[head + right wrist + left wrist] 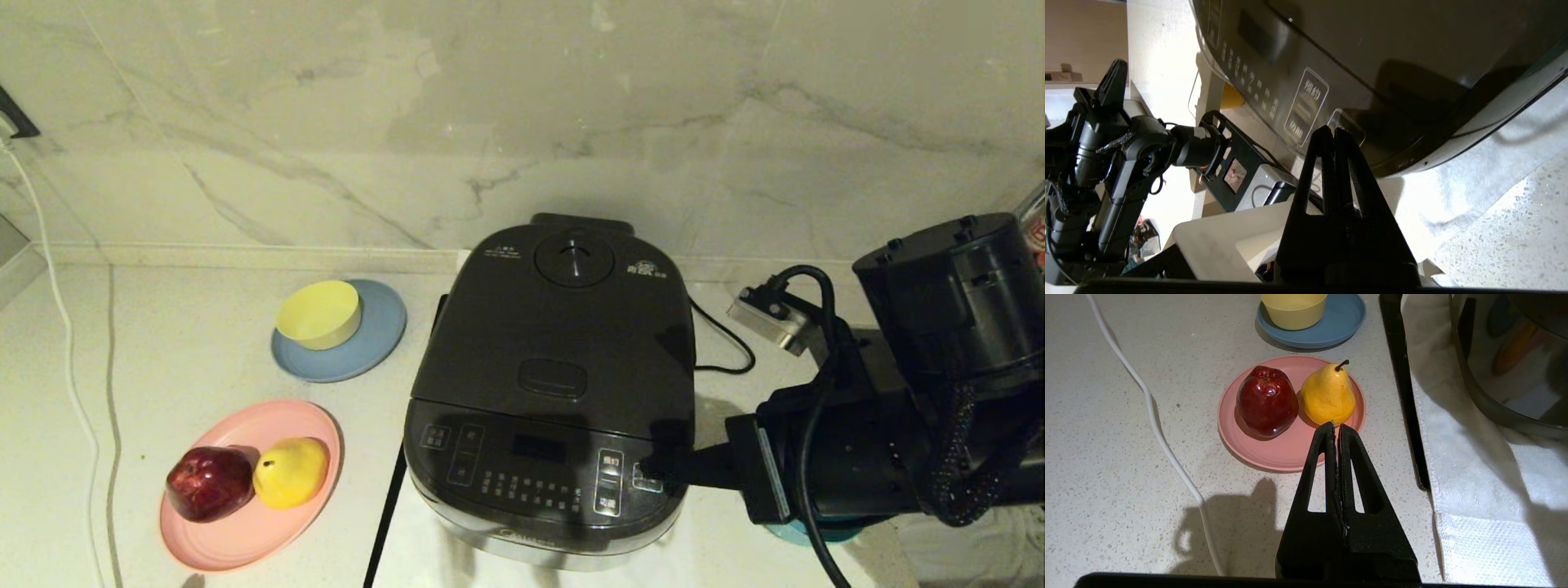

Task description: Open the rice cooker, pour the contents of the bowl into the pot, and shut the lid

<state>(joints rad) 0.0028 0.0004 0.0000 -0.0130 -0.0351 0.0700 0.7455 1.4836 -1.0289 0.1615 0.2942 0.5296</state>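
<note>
So what's on the tabletop (204,343): one rice cooker (551,392), two plates, one yellow bowl (319,314), two pieces of fruit, and two cords. The cooker sits centre on a white towel (1478,490), its lid (563,327) down, with the round steam vent at the back and the latch button (553,378) near the front edge. The yellow bowl stands on the grey-blue plate (371,347) to the cooker's left; nearer the robot, the pink plate (237,531) carries a red apple (210,483) and a yellow pear (291,471) touching each other. A white cord (61,327) runs down the far left, and a black cord (722,343) trails from the cooker's right side.

The right gripper (653,474) comes in level from the right, jaws pressed together with nothing between them, tip right at the front panel's right-hand buttons. The right wrist view shows that close up: the gripper (1334,130) sits by a white-outlined button, though I can't tell if it actually touches.

The head view never shows the left gripper (1336,426); only the left wrist view does, jaws closed flat on nothing, hovering over the near edge of the pink plate.

The right arm's bulk blocks most of the tabletop on that side. Just a teal sliver, the bowl (808,535), peeks out under it.
</note>
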